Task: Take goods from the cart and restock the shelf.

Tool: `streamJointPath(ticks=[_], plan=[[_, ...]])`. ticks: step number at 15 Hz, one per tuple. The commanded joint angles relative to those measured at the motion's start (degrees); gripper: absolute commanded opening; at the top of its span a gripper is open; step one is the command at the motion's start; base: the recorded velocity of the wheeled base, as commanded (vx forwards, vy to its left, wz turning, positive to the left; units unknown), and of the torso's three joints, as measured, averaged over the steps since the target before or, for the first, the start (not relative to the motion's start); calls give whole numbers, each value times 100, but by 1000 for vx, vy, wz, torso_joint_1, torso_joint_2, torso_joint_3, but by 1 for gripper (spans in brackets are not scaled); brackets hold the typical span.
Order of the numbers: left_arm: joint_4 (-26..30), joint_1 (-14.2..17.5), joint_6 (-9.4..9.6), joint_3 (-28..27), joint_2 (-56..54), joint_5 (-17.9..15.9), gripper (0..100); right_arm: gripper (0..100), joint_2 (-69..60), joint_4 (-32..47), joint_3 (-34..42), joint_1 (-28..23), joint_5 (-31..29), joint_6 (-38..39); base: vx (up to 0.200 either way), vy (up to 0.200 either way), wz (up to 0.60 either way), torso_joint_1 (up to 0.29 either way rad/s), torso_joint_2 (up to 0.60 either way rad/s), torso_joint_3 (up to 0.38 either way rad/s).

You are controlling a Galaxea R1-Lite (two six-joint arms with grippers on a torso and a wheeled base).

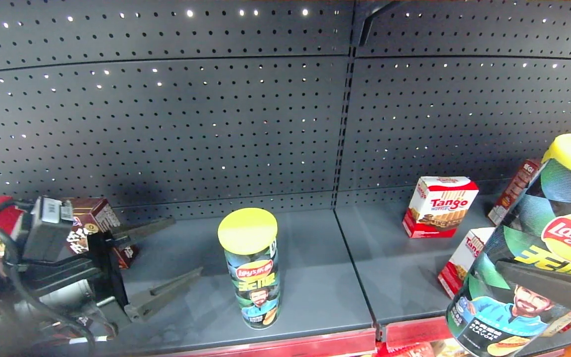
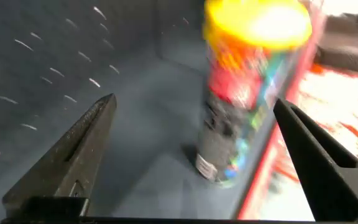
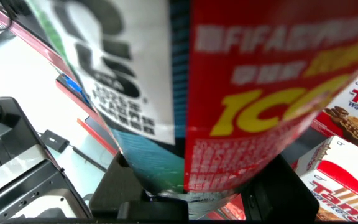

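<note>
Facing a dark grey perforated metal back wall [image 1: 166,124], spanning the full width in horizontal panels. Catching small bright points of light [image 1: 189,13] through many of its holes, thickest along the top. Splitting into two bays at a slotted dark vertical upright [image 1: 347,124], right of centre. Carrying a dark angled metal bracket [image 1: 370,20] near the upright's top. Meeting a flat grey metal shelf [image 1: 315,277] below, seamed under the upright. Finishing along the near edge in a glossy red price rail [image 1: 290,344]. Lying in soft shadow low on the wall's left part.
</note>
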Motion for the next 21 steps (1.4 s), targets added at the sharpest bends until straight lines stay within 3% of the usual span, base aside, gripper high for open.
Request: streamJointPath(ticks=[1,2,5,6,7,9,10,11,12,14,15,19,21], plan=[[-186,149,-193,6,-621,213,100,0,-20,-6,1,0,1,-4,0,0,0,0,0,0],[-221,184,-237,6,-727,363,100,0,-20,-6,10,0,1,-4,0,0,0,0,0,0],[104,272,-246,129,-1412,1531,100,0,-20,-6,54,-9,1,-4,0,0,0,0,0,0],[183,272,-246,138,-1500,1646,100,0,-20,-6,54,-18,-8,-4,0,0,0,0,0,0],[745,272,-229,182,-2054,2252,100,0,-20,-6,45,-27,-8,-4,0,0,0,0,0,0],[1290,298,-237,138,-2608,3070,100,0,-20,-6,54,-27,-8,5,0,0,0,0,0,0],[1343,333,-246,138,-2669,3219,100,0,-20,-6,62,-27,-8,-4,0,0,0,0,0,0],[1466,870,-255,208,-2915,3535,100,0,-20,-24,124,-27,-8,-4,0,0,0,0,0,0],[1580,1054,-246,287,-3117,3562,100,0,-29,-24,133,-27,-8,-4,0,0,0,0,0,0],[1888,1160,-229,489,-3609,3711,100,0,-37,-24,133,-36,-17,-4,0,0,0,0,0,0],[2661,1142,-176,542,-4295,3878,100,0,-73,-24,133,-36,-25,-4,0,0,0,0,0,0],[5826,1195,-211,402,-6817,3975,100,0,-73,-24,150,-44,-17,-4,0,0,0,0,0,0],[6968,1432,-211,217,-7582,4028,100,0,-73,-24,159,-44,-17,-4,0,0,0,0,0,0]])
